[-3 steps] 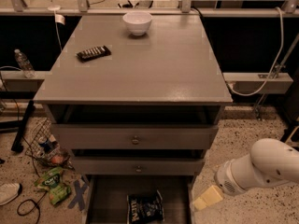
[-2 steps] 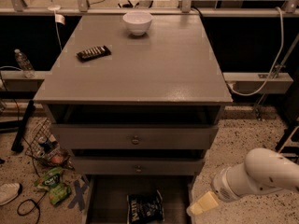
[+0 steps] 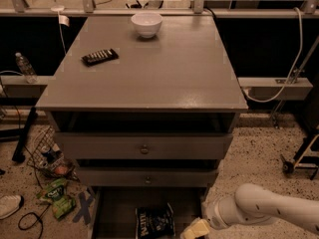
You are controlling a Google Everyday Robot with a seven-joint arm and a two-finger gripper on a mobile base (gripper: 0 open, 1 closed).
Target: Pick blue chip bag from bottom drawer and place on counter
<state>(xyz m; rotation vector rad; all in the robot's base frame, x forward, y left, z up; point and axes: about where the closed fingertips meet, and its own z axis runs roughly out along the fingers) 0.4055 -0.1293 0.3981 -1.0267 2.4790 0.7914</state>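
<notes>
The blue chip bag [image 3: 155, 222] lies flat in the open bottom drawer [image 3: 117, 213], near its front middle, white lettering up. The counter [image 3: 144, 63] is the broad grey cabinet top above. My white arm comes in from the lower right, and my gripper [image 3: 196, 230] is low at the drawer's right side, just right of the bag and apart from it. Its pale tip is near the frame's bottom edge.
A white bowl [image 3: 146, 24] stands at the counter's back middle and a dark remote [image 3: 100, 57] lies at its left. Two knobbed drawers [image 3: 144, 147] sit above the bottom one. Green snack bags [image 3: 56, 198], a wire basket [image 3: 47, 156] and cables lie on the floor at left.
My arm has moved left and down, bringing the gripper from right of the cabinet to the bottom drawer's right side beside the bag. The bag has not moved.
</notes>
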